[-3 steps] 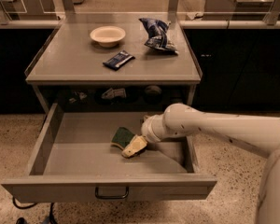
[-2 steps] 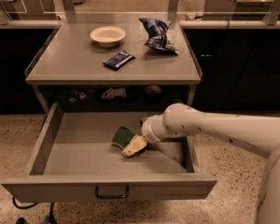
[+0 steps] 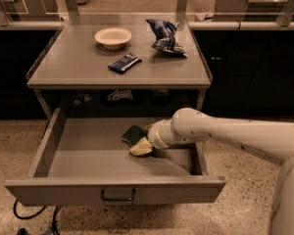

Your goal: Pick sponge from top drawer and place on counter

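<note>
The grey rectangular desk point(image 3: 78, 62) with low raised side rims is the largest thing here and the place where the task ends. Its near and left parts are bare, so there is room to set something down.

Below it, the wide, shallow grey top drawer point(image 3: 63, 192) with a dark metal pull on its front stands pulled fully out. That leaves its plain inside open from above, which is what lets the arm get in.

The robot's long cream-white arm point(image 3: 235, 136) comes in from the right, crosses the drawer's right wall and slopes down and to the left into it.

At the far right of the desk lies a crumpled blue and white snack bag point(image 3: 165, 35). A round cream bowl point(image 3: 112, 36) sits to its left, and a flat dark blue snack packet point(image 3: 124, 62) lies nearer the middle. All three are well apart from the open front edge.

The small sponge point(image 3: 133, 134), dark green scrub top over yellow foam, is inside the drawer, right of centre. It sits tilted, green side up and to the left, foam edge low beside the arm's tip.

The gripper point(image 3: 144, 145) is at that foam edge, touching the sponge or just beside it. Whether it has closed on the sponge cannot be told. The tilt hints at a grasp or a nudge, so I judge the pick step to be in hand and the lift not yet made.
</note>
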Action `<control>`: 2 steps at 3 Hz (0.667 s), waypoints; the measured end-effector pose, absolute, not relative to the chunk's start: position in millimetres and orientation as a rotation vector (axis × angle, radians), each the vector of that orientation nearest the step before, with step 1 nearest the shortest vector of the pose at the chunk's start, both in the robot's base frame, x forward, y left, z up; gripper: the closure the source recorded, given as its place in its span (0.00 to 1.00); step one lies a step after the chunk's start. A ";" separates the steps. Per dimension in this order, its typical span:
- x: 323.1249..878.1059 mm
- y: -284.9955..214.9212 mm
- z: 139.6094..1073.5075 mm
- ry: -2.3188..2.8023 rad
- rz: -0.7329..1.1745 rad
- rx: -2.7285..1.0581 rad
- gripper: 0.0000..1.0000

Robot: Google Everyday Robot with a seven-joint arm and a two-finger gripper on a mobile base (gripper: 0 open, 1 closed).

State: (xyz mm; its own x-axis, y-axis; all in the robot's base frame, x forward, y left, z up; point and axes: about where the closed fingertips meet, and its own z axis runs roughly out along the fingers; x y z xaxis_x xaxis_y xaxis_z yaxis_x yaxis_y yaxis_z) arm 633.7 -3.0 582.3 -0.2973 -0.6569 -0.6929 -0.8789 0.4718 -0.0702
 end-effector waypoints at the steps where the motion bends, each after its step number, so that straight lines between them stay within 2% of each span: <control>1: 633.4 -2.0 589.4 2.054 0.428 -1.269 0.89; 2: 633.3 -1.3 591.0 2.054 0.428 -1.269 1.00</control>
